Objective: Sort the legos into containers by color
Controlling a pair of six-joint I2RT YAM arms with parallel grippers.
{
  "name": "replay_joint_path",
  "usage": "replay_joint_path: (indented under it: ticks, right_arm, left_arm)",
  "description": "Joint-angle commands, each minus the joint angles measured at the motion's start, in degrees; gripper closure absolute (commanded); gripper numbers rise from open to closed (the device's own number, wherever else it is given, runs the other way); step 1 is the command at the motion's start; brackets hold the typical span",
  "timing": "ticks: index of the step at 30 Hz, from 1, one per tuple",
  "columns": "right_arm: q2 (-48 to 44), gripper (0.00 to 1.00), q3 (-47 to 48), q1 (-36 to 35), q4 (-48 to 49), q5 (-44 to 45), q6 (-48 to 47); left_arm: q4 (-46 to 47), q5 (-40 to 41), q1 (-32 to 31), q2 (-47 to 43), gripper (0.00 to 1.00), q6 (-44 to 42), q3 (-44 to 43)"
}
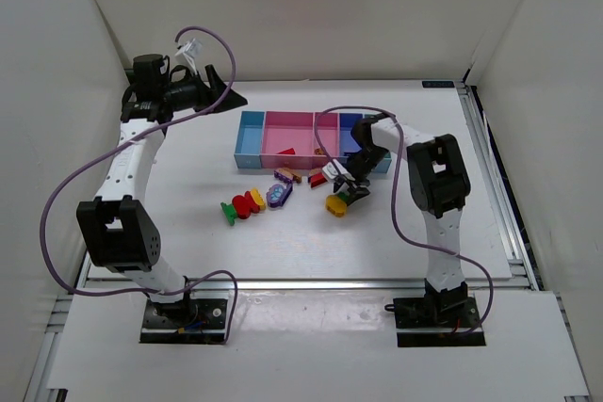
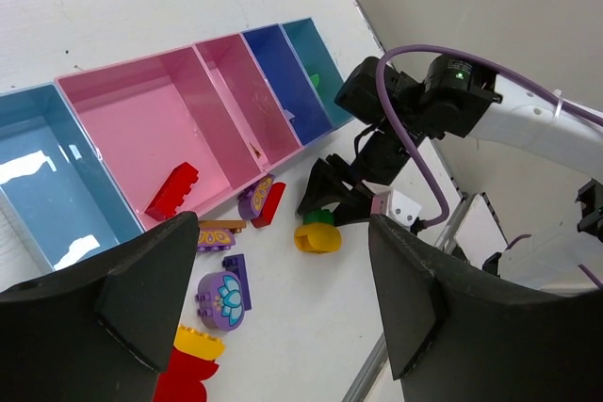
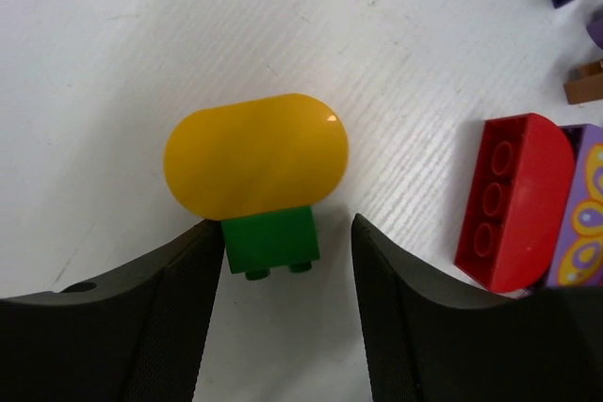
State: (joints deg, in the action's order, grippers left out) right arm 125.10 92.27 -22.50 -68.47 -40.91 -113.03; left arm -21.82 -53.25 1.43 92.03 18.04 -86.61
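Glossy yellow oval lego (image 3: 254, 155), likely plastic

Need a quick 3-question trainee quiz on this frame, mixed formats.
1. True or false: the left claw holds a piece.
2. What lies in the big pink bin? A) red brick B) purple brick C) nothing
3. Which piece does the right claw straddle?
Key: 1 false, it is open and empty; 2 A; 3 the yellow oval piece on a green base.
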Motion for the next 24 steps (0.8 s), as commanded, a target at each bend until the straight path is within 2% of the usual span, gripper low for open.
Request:
replay_joint_path:
  ticks: [1, 6, 10, 12, 19, 22, 23, 24]
  right_arm:
    - [-2.93, 0.40, -0.95, -0.09, -2.81, -1.46, -63.00]
    - [-4.07, 0.48, -2.88, -0.44, -2.81, -1.72, -62.57]
    - [-5.56, 0.61, -4.37, -0.62, -2.29, -2.16, -60.38]
    - [-6.44, 0.64, -6.12, -0.96, -1.06, -3.13, -59.15]
    - [-12.50, 0.86, -11.57, -2.19, 4.91, -7.07, -50.72]
    - [-17.60, 0.89, -14.65, -4.12, 13.86, -7.44, -38.53]
    - [-19.87, 0.90, -15.18, -4.83, 16.93, -6.83, -29.44]
    - [-20.94, 0.90, -15.54, -5.35, 20.01, -6.21, -24.48]
  left_arm:
    - [0.73, -0.97, 0.50, -3.87, 0.17, -0.20, 1.26]
    - [0.64, -1.15, 0.50, -4.75, 0.17, 0.06, 2.32]
    - [0.99, -1.32, 0.50, -5.37, 0.17, 0.76, 3.46]
    - [1.43, -1.59, 0.50, -6.07, 0.17, 1.64, 4.51]
    - [2.40, -1.85, 0.33, -9.14, 0.18, 3.57, 9.26]
    - [2.40, -2.03, 0.15, -11.78, 0.18, 6.03, 12.68]
    - [2.40, -2.03, 0.15, -12.48, 0.19, 6.91, 13.91]
    - [2.31, -2.12, -0.02, -13.97, 0.19, 7.79, 16.01]
